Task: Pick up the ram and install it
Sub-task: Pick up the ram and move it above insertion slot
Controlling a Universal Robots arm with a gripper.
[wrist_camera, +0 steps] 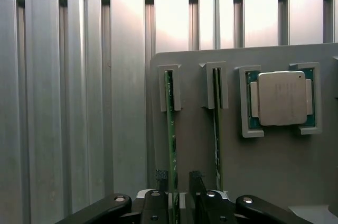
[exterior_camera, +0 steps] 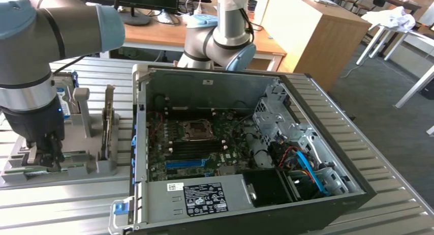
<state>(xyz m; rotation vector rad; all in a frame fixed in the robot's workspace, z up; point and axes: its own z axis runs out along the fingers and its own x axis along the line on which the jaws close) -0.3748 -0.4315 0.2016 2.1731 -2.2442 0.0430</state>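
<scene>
You've lifted nothing yet: the gripper (wrist_camera: 178, 183) stands part open, jaws straddling the ram (wrist_camera: 170, 123), which sits on edge in the slot nearest the grey holder's (wrist_camera: 274, 166) edge, with the CPU chip (wrist_camera: 281, 98) further along. Gripping, lifting and installing are all left to do. The open computer case (exterior_camera: 203, 87) stands beside the holder on the slatted aluminium bench (exterior_camera: 68, 204), and wooden desks (exterior_camera: 305, 21) stand behind.

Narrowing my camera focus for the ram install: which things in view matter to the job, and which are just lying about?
Job: gripper, part open, straddling the ram; grey holder; open computer case.
Lying about: second stick; CPU chip; expansion card.
</scene>
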